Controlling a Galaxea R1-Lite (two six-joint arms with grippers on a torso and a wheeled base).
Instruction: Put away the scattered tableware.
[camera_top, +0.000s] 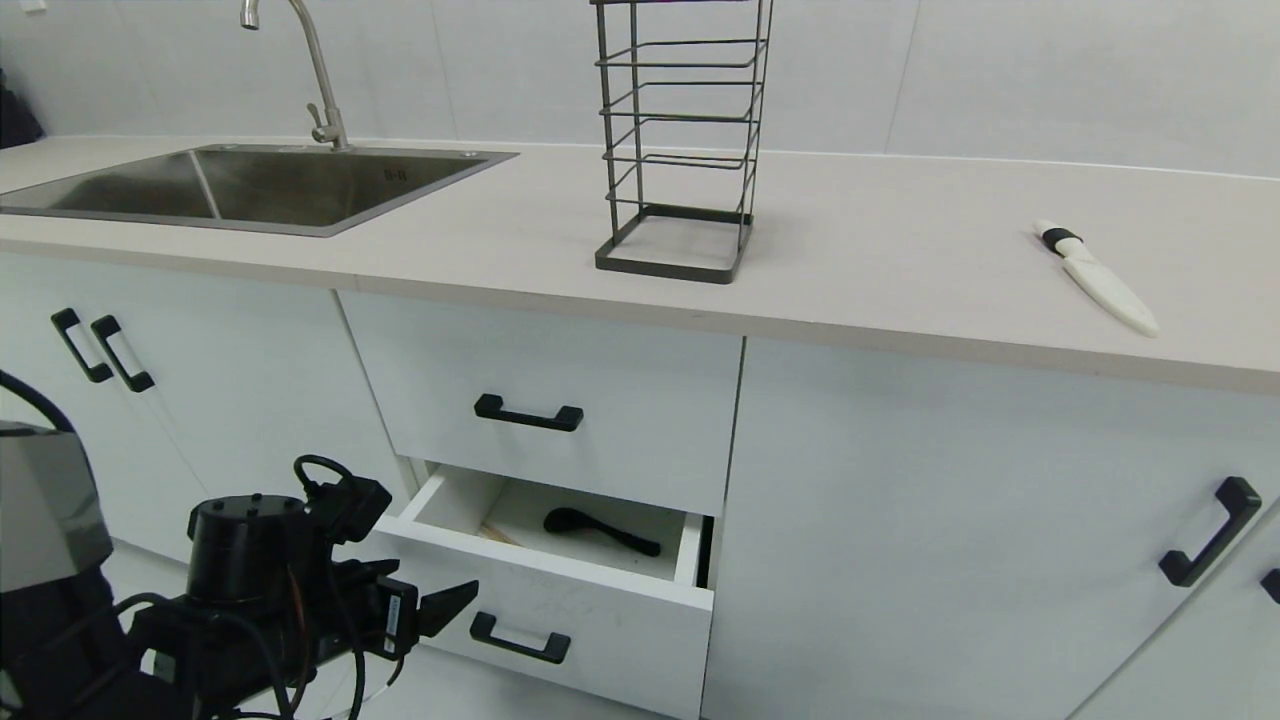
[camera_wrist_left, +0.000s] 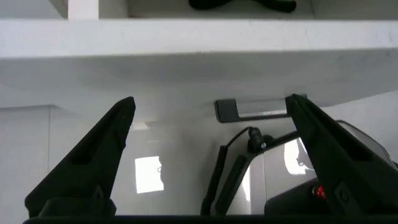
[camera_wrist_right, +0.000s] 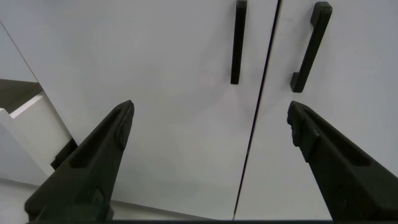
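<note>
Part done, by my reading. The lower drawer (camera_top: 560, 590) stands pulled open, and a black spoon (camera_top: 600, 531) already lies inside it, toward its back. One piece is left out: a white knife with a black band (camera_top: 1096, 278) lies on the counter, well above the drawer and far off to its right, with neither gripper near it. The left gripper (camera_top: 452, 603) hangs just in front of the drawer's front panel, near its black handle (camera_top: 520, 640), fingers spread wide and holding nothing. The right gripper (camera_wrist_right: 211, 115) sits low beside the drawer, facing a pair of white cabinet doors (camera_wrist_right: 186, 124), fingers likewise apart and empty. What remains, I judge: fetch the knife, lay it in the drawer with the spoon, then push the drawer shut
</note>
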